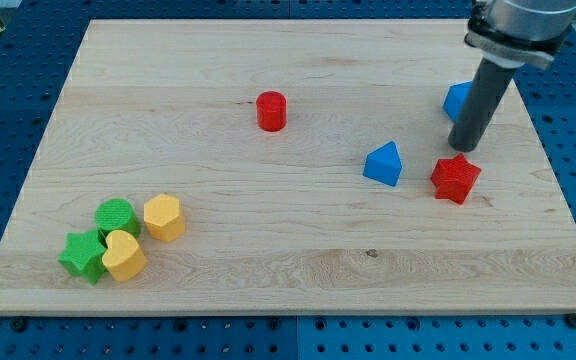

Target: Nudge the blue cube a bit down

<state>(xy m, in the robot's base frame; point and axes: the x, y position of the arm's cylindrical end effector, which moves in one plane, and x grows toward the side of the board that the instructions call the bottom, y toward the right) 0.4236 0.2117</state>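
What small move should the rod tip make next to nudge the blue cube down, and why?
Probably swing my tip round to the view's top of the blue cube. The tip now sits below the cube, just above the red star, so pushing from here would drive the cube up, not down.

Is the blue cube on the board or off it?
On. The blue cube sits on the wooden board near its right edge, partly hidden behind my tip.

no readable text, labels, brands, numbers or signs anywhere
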